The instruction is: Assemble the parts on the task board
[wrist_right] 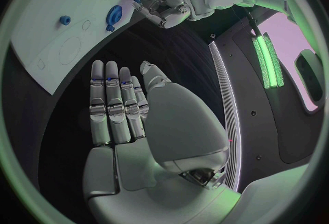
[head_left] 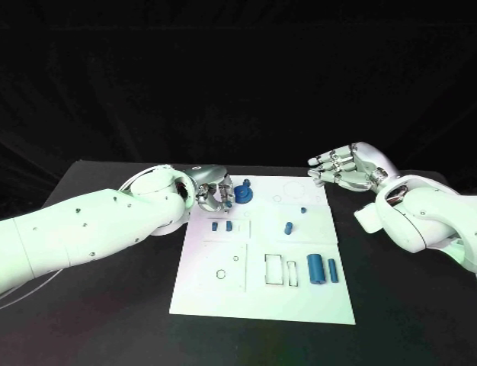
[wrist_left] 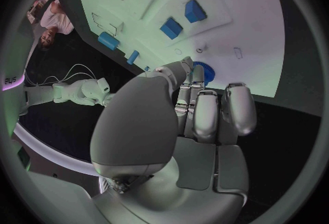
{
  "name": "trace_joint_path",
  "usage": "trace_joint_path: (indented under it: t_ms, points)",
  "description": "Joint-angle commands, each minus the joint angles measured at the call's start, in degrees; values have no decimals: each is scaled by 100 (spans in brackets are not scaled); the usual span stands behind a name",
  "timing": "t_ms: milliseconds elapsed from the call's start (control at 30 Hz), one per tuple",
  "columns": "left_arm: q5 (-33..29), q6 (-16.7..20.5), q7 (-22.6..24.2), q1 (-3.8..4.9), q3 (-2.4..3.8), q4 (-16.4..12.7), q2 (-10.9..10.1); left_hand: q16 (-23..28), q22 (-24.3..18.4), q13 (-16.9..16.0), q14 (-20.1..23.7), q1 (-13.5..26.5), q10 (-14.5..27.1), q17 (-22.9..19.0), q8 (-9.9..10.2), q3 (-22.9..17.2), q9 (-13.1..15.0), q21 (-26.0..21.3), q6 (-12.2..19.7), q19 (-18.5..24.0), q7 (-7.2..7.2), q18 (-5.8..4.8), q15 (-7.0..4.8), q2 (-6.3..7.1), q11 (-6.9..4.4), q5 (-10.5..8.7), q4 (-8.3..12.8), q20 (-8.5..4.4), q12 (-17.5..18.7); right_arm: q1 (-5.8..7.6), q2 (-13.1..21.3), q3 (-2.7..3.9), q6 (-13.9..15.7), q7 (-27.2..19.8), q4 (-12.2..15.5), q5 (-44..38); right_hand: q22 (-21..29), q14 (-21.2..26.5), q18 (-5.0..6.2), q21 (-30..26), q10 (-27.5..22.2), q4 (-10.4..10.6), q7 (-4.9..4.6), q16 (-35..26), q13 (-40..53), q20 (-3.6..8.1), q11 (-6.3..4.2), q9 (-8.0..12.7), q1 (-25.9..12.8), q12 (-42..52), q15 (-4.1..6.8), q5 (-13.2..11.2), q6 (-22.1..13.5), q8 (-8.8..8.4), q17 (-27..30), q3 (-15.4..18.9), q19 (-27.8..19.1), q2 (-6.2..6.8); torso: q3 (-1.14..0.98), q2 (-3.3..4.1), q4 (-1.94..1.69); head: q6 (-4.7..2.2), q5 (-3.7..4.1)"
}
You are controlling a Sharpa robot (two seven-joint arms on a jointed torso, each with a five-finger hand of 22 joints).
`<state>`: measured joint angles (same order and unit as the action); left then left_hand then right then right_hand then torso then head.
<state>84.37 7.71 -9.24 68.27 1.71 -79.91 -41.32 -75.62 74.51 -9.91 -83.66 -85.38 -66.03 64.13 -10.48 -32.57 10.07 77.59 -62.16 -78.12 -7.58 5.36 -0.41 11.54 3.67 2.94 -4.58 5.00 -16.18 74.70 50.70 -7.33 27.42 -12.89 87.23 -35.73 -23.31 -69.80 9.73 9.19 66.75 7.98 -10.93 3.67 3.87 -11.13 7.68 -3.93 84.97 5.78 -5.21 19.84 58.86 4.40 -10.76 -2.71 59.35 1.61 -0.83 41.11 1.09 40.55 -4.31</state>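
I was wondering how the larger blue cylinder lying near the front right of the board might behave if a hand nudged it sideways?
The larger blue cylinder lies on its side on the flat white task board, so a sideways nudge would probably roll it, perhaps into the slimmer blue cylinder beside it. It looks rigid and smooth, so fingers might slip unless they close across its width.

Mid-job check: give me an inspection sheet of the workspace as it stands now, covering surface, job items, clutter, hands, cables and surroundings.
Surface: black table, with the white task board lying in its middle.
Job's things: blue gear-like part at the board's far left corner; two small blue parts side by side; two more small blue parts mid-board; two blue cylinders near the right edge.
Clutter: nothing seen.
Hands: left hand is at the blue gear-like part, fingers curled toward it; grip cannot be confirmed. Right hand is off the board, fingers apart, holding nothing.
Cables: thin cable under the left arm.
Surroundings: dark backdrop.
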Motion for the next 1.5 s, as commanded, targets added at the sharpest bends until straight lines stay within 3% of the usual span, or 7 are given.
trace_joint_path:
  t_ms: [33, 467, 967, 1500]
  points:
    - [-146, -171, -60, 4, 3, -23, -27, -7, 1, 1, 11, 64, -50, -13, 30, 10, -6, 24, -60, -48, 2, -108, -11, -15, 2, 20, 3, -6, 35, -8, -6, 1, -67, -25, -3, -26, 5, -11, 60, 33, -8, 18, -28, 1, -2, 3, -9, 5, -56, -38, 17, 34, 25, -20, 5, -28, -17, 3, 0, -1, -8, 12, -13]
    - [-216, -245, -75, -9, -5, 107, -15, -2, -7, 0, 15, 81, -64, -27, 41, 22, -6, 17, -69, -41, 9, -106, -14, -9, -3, 19, 0, -6, 51, -24, -19, 1, -68, -26, -5, -26, 5, -11, 60, 33, -8, 18, -28, 1, -2, 3, -9, 5, -56, -38, 17, 34, 25, -20, 5, -28, -17, 3, -7, 9, 20, 48, -47]
    - [-251, -333, -52, -21, -26, 282, 129, 4, -13, 0, 20, 91, -67, -39, 51, 29, -8, 11, -68, -35, 11, -104, -15, -6, -3, 19, -2, -7, 63, -27, -34, 1, -68, -30, -5, -25, 5, -11, 60, 33, -8, 18, -28, 1, -2, 3, -9, 5, -56, -38, 17, 34, 25, -20, 5, -28, -17, 3, -9, 7, 18, 76, -31]
    - [-215, -483, -164, -25, -32, 183, 143, 19, -23, -2, 32, 102, -81, -73, 61, 40, -8, 2, -82, -25, 19, -101, -17, -12, -8, 18, -2, -8, 81, -29, -30, 1, -58, -34, -5, -24, 13, -7, 61, 31, -11, 26, -27, 0, -2, 1, -10, 5, -70, -41, 16, 50, 26, -24, 11, -50, -20, 15, -4, 3, 5, 91, -20]
